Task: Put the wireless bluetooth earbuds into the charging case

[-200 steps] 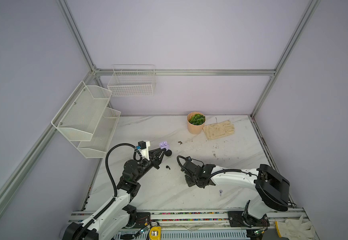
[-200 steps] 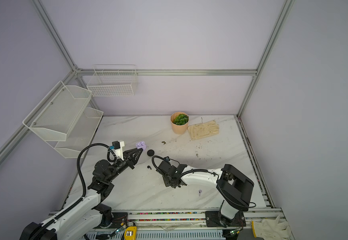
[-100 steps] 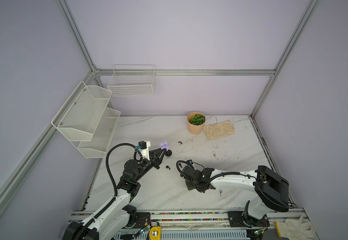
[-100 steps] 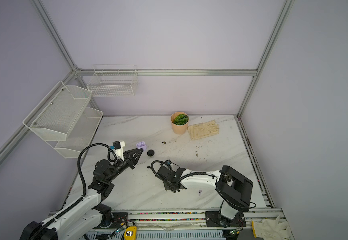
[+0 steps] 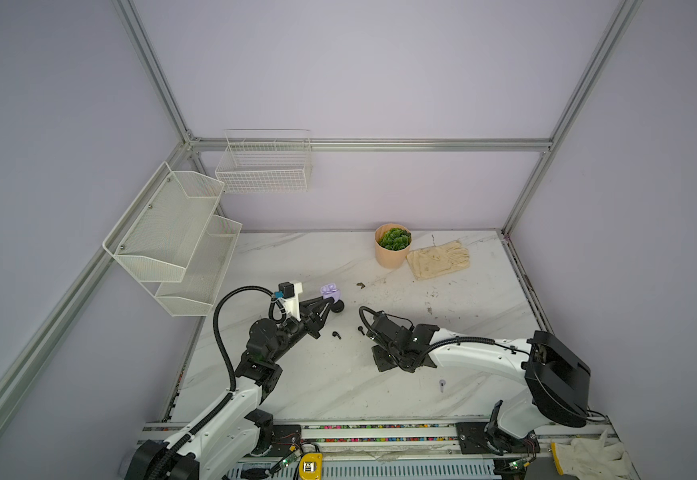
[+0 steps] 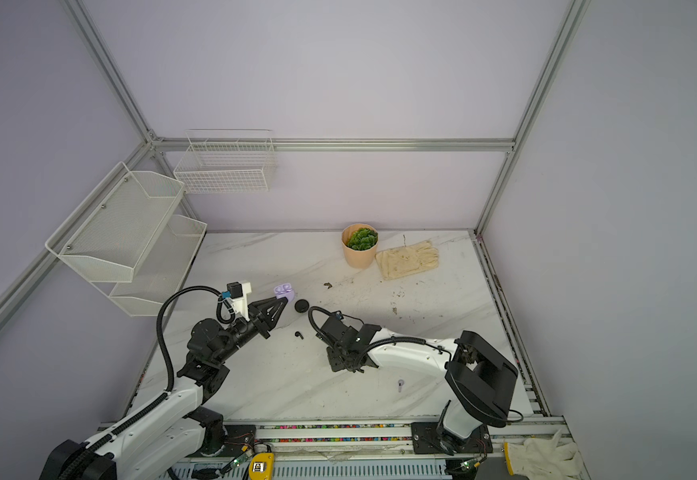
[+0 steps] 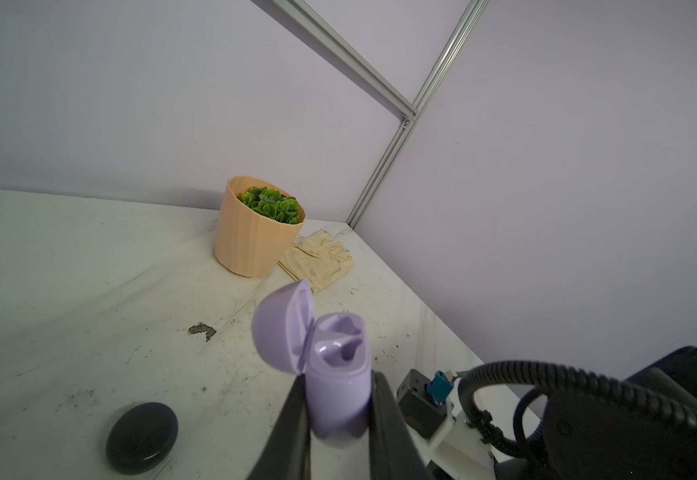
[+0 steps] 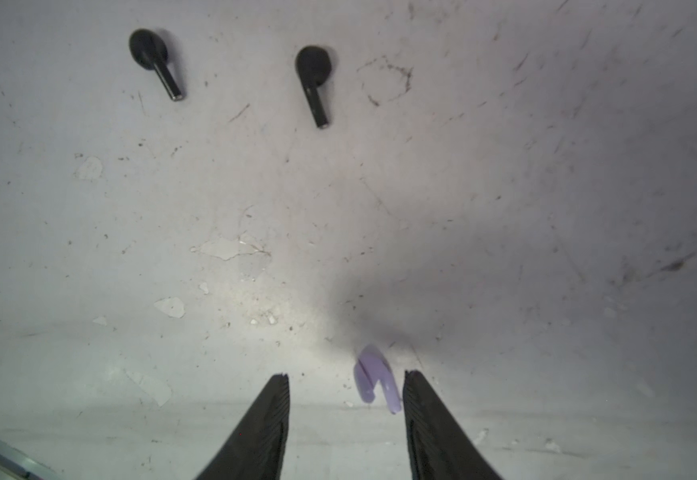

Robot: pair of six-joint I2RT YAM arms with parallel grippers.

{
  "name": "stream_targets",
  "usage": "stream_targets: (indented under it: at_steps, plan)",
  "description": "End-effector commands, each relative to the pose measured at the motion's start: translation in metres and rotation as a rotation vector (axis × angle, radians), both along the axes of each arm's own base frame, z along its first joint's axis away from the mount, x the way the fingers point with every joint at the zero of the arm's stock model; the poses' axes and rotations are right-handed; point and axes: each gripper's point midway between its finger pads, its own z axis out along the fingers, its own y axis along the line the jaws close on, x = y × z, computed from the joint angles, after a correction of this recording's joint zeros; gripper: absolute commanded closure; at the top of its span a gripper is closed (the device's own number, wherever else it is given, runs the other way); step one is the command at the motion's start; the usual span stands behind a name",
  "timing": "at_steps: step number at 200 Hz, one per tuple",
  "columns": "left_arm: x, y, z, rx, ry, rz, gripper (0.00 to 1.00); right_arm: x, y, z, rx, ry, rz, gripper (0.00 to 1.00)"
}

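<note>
The left hand (image 7: 338,399) is clamped on the lilac charging case (image 7: 340,365), one finger pressed against each side of its body. The case is held upright with its lid swung open, and two moulded wells are shown inside. The right hand (image 8: 344,376) is pointed down at the worktop (image 8: 504,208) with its fingers apart. A lilac earbud (image 8: 373,380), blurred, is seen between the fingertips, nearer to one of them; whether it is touched cannot be told. Two black earbuds (image 8: 313,79) are laid on the worktop beyond that hand, apart from each other, stems roughly parallel. In a top view they are found at ten and eleven o'clock of the right hand. A black case (image 5: 339,307), round and closed, is set at five o'clock of the lilac case, just beside the left hand's tips. A second lilac earbud (image 5: 442,384) is placed at four o'clock of the right hand, beside the white forearm (image 5: 475,359). At twelve o'clock of that hand, far back on the worktop, a pot (image 5: 388,259) of green leaves is stood, with a pale glove (image 5: 438,259) laid at its three o'clock.
</note>
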Motion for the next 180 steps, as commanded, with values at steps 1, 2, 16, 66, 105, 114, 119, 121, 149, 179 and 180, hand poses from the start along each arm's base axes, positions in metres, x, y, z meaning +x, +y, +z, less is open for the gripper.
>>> stream_targets:
  at_steps: [1, 2, 16, 66, 105, 114, 119, 121, 149, 179, 180]
  plan:
    - [-0.002, -0.001, 0.008, -0.035, -0.029, -0.015, 1.0, 0.003, -0.022, -0.001, -0.021, 0.016, 0.016, 0.55]
    - [-0.002, -0.001, 0.008, -0.035, -0.029, -0.016, 1.0, 0.004, -0.022, -0.001, -0.022, 0.014, 0.015, 0.55]
    - [-0.002, -0.002, 0.007, -0.038, -0.025, -0.022, 1.0, 0.011, -0.032, -0.006, -0.055, -0.001, -0.006, 0.57]
    - [-0.002, -0.003, 0.007, -0.04, -0.025, -0.027, 1.0, 0.013, -0.044, -0.027, -0.128, 0.003, -0.015, 0.59]
    - [-0.001, -0.003, 0.006, -0.04, -0.021, -0.028, 1.0, 0.008, -0.043, -0.033, -0.119, 0.02, -0.004, 0.59]
    - [-0.001, -0.003, 0.006, -0.039, -0.02, -0.028, 1.0, 0.006, -0.041, -0.033, -0.113, 0.022, 0.002, 0.59]
    - [-0.001, -0.003, 0.006, -0.04, -0.021, -0.029, 1.0, 0.005, -0.039, -0.034, -0.11, 0.024, 0.003, 0.59]
    - [-0.001, -0.004, 0.006, -0.04, -0.021, -0.03, 1.0, 0.005, -0.038, -0.034, -0.109, 0.025, 0.006, 0.59]
    - [-0.001, -0.004, 0.006, -0.039, -0.02, -0.03, 1.0, -0.002, -0.03, -0.038, -0.104, 0.033, 0.023, 0.59]
    - [-0.001, -0.004, 0.006, -0.04, -0.019, -0.033, 1.0, -0.008, -0.02, -0.04, -0.1, 0.037, 0.041, 0.59]
    - [-0.001, -0.004, 0.006, -0.04, -0.019, -0.032, 1.0, -0.008, -0.019, -0.039, -0.1, 0.037, 0.041, 0.59]
